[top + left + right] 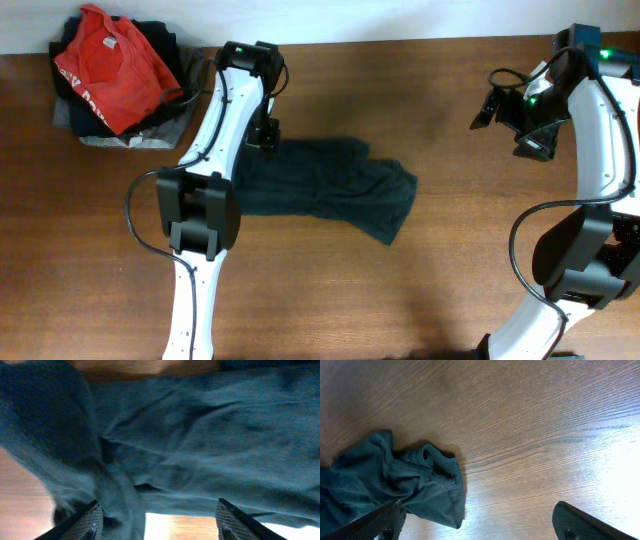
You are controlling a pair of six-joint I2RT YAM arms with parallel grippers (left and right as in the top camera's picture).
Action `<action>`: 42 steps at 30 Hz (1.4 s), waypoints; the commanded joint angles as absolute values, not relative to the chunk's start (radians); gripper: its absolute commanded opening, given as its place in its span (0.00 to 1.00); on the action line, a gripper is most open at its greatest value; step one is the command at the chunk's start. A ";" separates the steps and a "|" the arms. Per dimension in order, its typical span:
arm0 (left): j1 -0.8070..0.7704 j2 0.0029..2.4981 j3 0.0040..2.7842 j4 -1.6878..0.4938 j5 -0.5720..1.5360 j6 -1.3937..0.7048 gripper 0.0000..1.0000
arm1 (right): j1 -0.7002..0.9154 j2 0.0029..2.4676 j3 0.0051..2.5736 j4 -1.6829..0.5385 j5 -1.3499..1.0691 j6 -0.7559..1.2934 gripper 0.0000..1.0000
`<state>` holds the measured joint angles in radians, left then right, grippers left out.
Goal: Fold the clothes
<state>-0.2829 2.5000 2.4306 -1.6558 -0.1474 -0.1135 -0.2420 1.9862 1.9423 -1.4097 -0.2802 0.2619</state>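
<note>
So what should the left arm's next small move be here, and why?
Probably close the left pincer on the dark garment. Its jaws stand apart with cloth lying loose under them, nothing pinched, and the garment rests on the table. The right pincer is open over bare wood, off to the garment's side.

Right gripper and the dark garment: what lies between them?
Nothing but bare table between the right gripper and the garment, seen overhead.
</note>
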 commanded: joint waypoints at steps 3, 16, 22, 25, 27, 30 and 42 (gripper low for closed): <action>-0.299 2.504 2.423 -1.621 0.086 -0.112 0.65 | -0.236 1.988 1.953 -1.411 -0.276 0.263 0.98; -0.317 2.491 2.502 -1.641 0.013 -0.117 0.13 | -0.236 1.988 1.953 -1.410 -0.276 0.263 0.99; -0.241 2.441 2.677 -1.688 -0.034 -0.146 0.08 | -0.236 1.988 1.953 -1.411 -0.276 0.263 0.99; -0.177 2.411 2.693 -1.688 -0.033 -0.147 0.08 | -0.236 1.988 1.953 -1.411 -0.276 0.263 0.99; -0.132 2.410 2.686 -1.688 -0.003 -0.150 0.01 | -0.236 1.988 1.953 -1.411 -0.276 0.263 0.99; -0.073 2.411 2.612 -1.688 0.079 -0.150 0.01 | -0.236 1.988 1.953 -1.411 -0.276 0.263 0.99; -0.060 2.411 2.149 -1.582 0.164 -0.149 0.01 | -0.236 1.988 1.953 -1.411 -0.276 0.263 0.99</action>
